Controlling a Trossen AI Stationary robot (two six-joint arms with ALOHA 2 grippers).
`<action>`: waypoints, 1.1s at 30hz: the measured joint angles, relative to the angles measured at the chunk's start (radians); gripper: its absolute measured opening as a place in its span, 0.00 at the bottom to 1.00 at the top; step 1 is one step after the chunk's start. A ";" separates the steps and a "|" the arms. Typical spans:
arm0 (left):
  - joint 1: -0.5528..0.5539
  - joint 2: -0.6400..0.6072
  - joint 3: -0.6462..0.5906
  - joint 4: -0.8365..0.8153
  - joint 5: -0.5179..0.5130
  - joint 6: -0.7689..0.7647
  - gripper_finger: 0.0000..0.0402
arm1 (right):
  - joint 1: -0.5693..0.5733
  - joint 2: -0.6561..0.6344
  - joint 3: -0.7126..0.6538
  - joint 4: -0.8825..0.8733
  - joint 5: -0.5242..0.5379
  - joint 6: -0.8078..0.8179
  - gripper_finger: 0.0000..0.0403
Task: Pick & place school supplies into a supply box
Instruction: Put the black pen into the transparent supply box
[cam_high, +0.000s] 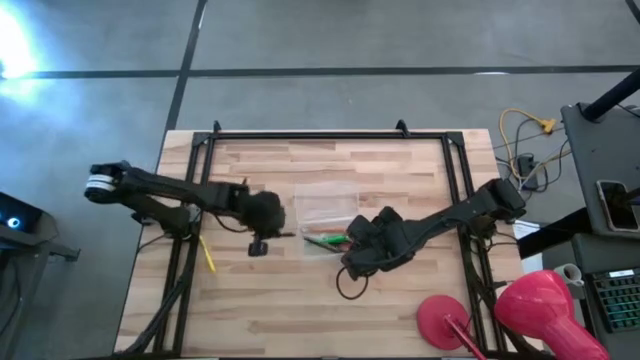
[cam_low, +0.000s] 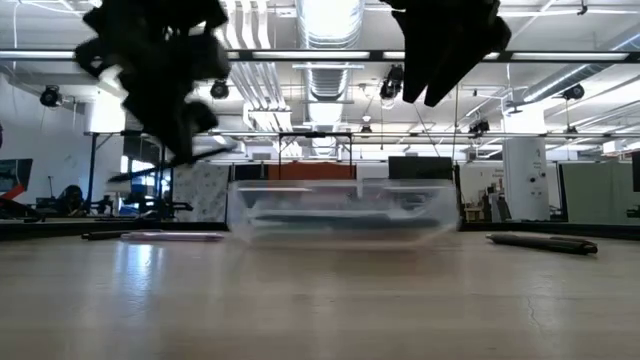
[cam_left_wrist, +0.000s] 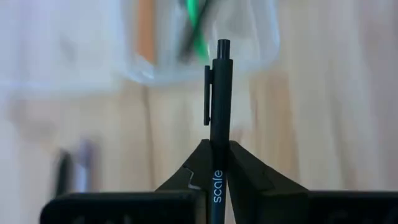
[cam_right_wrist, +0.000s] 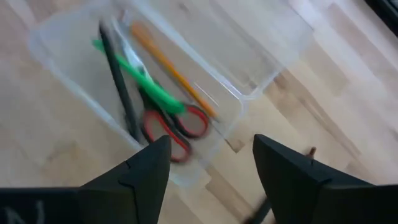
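- Left gripper (cam_left_wrist: 219, 171): fingers pinch a black pen (cam_left_wrist: 220, 93) along its barrel, raised above the table beside the clear box (cam_high: 327, 215), apparently to carry it in.
- Right gripper (cam_right_wrist: 211, 165): fingers spread and empty, hovering over the box.
- Box contents: green pen (cam_right_wrist: 140, 78), orange pencil (cam_right_wrist: 171, 68), scissors (cam_right_wrist: 177, 127).
- Yellow pen (cam_high: 207, 252): on the table, under the left arm.

My left arm reaches in from the left edge of the high view toward the frame's centre, wrist bent, ending left of the middle. My left claw (cam_left_wrist: 219, 163) has its two dark fingers pinched together on a black pen (cam_left_wrist: 219, 112). My right arm comes in from the right edge, angling down-left to just right of centre. My right claw (cam_right_wrist: 208, 165) hangs with its fingers spread wide apart, gripping nothing.
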 joint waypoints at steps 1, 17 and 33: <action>0.001 -0.030 0.013 0.005 -0.008 -0.012 0.03 | 0.007 0.000 -0.001 -0.007 0.009 0.023 0.54; 0.028 0.219 0.242 0.322 -0.012 -0.157 0.03 | 0.118 -0.067 -0.037 -0.369 -0.023 0.574 0.54; 0.021 0.596 0.527 0.194 0.087 -0.155 0.08 | 0.216 -0.180 -0.278 -0.272 -0.333 0.990 0.54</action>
